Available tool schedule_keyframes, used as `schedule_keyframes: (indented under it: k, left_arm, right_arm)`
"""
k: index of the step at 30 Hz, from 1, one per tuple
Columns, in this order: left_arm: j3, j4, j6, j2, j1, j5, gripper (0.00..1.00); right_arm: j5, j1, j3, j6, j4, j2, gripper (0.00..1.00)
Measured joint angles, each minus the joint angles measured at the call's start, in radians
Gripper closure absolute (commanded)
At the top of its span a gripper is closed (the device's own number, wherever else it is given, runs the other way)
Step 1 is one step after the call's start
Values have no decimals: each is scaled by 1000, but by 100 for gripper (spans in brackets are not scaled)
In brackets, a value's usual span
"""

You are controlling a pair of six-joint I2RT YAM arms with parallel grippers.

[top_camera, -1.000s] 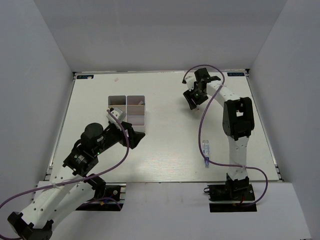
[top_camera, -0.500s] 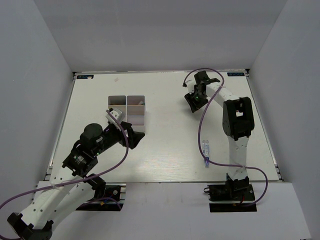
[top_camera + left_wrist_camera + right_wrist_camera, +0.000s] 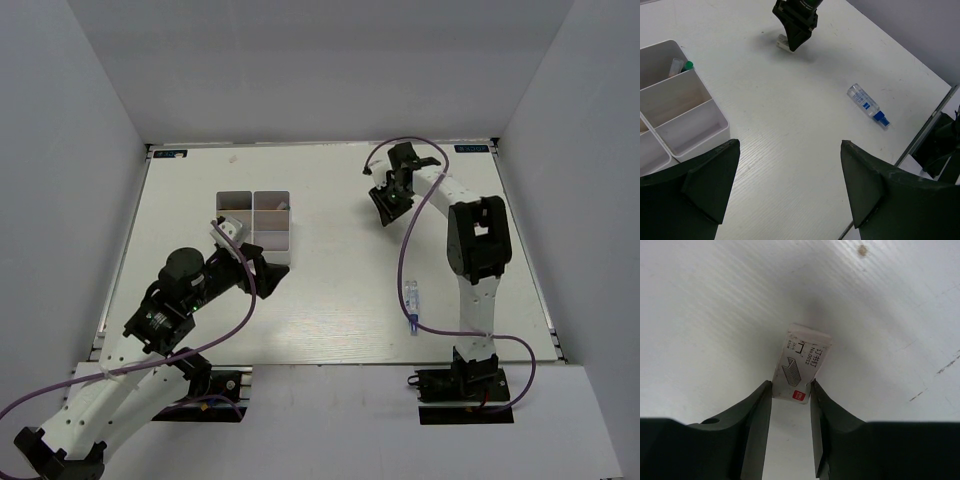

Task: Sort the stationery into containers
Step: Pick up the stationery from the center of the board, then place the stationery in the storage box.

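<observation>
The right gripper (image 3: 791, 390) clamped the near end of a small, rectangular white staple box (image 3: 802, 360). The left gripper (image 3: 790, 172) gaped wide. The smooth white six-cell organizer (image 3: 720, 116) beside its left finger held a green-capped highlighter (image 3: 688, 65).

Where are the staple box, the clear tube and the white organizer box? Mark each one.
staple box (image 3: 802, 365), right wrist view, on its printed label.
clear tube (image 3: 865, 103), left wrist view, on its clear body.
organizer box (image 3: 675, 100), left wrist view, on an inner wall.
</observation>
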Motion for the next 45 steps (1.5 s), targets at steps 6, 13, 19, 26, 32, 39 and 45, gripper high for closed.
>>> schedule_keyframes:
  k: [6, 13, 19, 26, 32, 39, 45]
  left_arm:
    - [0, 0, 0, -2, 0, 0, 9]
    - [0, 0, 0, -34, 0, 0, 9]
    - [0, 3, 3, -97, 0, 1, 9]
    - [-29, 61, 14, -239, 0, 58, 9]
    - [-58, 117, 25, -364, 0, 105, 7]
    - [-76, 166, 37, -418, 0, 165, 7]
    - [-84, 177, 38, -426, 0, 209, 7]
  right_arm:
    - [-73, 38, -41, -21, -4, -109, 86]
    - [-182, 148, -83, -59, 2, -283, 86]
    - [-248, 285, -86, -90, 6, -356, 86]
    - [-227, 469, -20, -108, -2, -305, 86]
    - [-164, 592, 166, -114, -4, -165, 86]
    - [-67, 674, 271, -118, 23, -62, 86]
    - [20, 720, 286, -122, 83, -34, 86]
